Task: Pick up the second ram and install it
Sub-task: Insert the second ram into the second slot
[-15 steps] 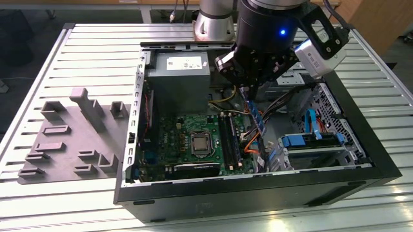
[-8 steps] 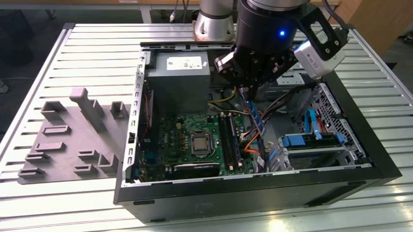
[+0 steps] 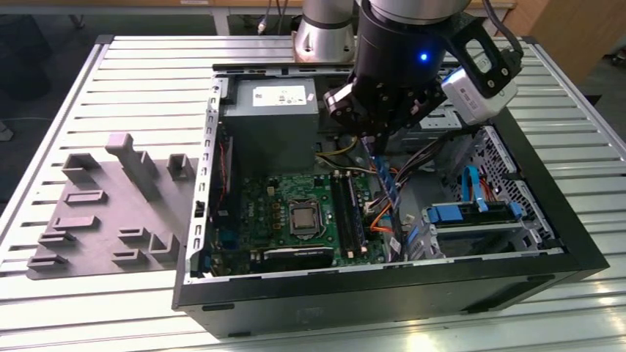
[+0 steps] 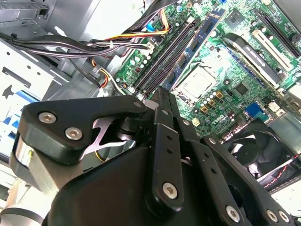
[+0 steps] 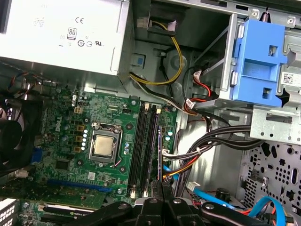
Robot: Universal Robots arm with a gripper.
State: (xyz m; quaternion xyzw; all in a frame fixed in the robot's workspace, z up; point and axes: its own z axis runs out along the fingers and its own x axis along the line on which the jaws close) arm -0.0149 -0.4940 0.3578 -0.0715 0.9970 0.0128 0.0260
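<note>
The gripper [image 5: 162, 200] is closed tight on the second ram [image 5: 160, 155]. It holds the stick on edge, over the motherboard [image 5: 61, 141] and parallel to 2 black slots [image 5: 146, 146], probably to line it up with one.

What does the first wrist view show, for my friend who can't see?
The gripper holds a thin ram stick edge-on over a green motherboard, beside its long black slots. A grey power-supply box and cables are nearby.

We see the second ram [image 5: 160, 150] edge-on over the motherboard [image 5: 51, 136], its chips hidden from us, its near end covered by the gripper [image 5: 162, 195].
</note>
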